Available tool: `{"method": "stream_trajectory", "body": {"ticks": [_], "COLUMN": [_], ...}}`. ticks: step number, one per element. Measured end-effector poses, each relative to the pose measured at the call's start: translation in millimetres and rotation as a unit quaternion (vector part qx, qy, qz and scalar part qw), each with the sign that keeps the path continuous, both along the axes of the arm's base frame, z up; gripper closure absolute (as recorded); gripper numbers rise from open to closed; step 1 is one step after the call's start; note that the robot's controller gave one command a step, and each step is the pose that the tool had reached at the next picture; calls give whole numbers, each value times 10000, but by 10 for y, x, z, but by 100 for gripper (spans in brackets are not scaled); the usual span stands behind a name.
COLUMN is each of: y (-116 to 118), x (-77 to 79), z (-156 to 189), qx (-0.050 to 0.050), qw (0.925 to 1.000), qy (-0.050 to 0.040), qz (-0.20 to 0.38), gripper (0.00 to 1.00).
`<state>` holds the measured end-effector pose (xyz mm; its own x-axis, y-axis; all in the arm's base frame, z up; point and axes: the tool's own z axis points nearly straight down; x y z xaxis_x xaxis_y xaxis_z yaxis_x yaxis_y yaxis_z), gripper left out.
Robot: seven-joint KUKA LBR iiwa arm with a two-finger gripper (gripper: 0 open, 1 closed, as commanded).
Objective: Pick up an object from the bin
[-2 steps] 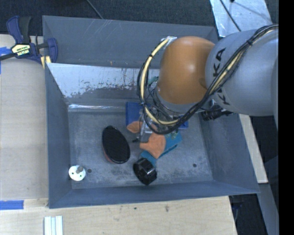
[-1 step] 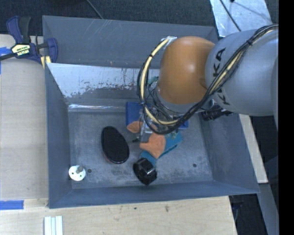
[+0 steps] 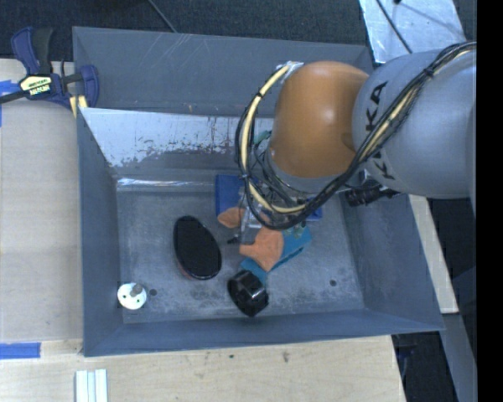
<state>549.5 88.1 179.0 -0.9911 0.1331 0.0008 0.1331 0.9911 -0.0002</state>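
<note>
the grey metal bin (image 3: 101, 224) has a scuffed, speckled floor and sloping walls. nearest, by the near left corner, lies a small white round disc (image 3: 132, 296). right of it a chunky black piece (image 3: 248, 293) sits by the near wall. a little farther, a flat black oval (image 3: 197, 248) lies left of centre. just right of it a tan-orange lump (image 3: 264, 245) touches a teal piece (image 3: 295, 243). my gripper (image 3: 251, 223) hangs at the lump's far edge, under my orange wrist cover (image 3: 314, 120) and cables. these hide it, so i cannot tell whether it is open or closed. farther back, a smaller orange bit (image 3: 230, 218) and a blue block (image 3: 228, 193) lie toward the far wall.
</note>
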Motion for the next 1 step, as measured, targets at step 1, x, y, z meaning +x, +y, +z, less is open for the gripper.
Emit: {"method": "stream_trajectory", "body": {"ticks": [1], "y": [122], "x": [-74], "z": [386], "qx": [2], "qw": [9982], "qy": [-46], "qz": [595], "gripper": [100]}}
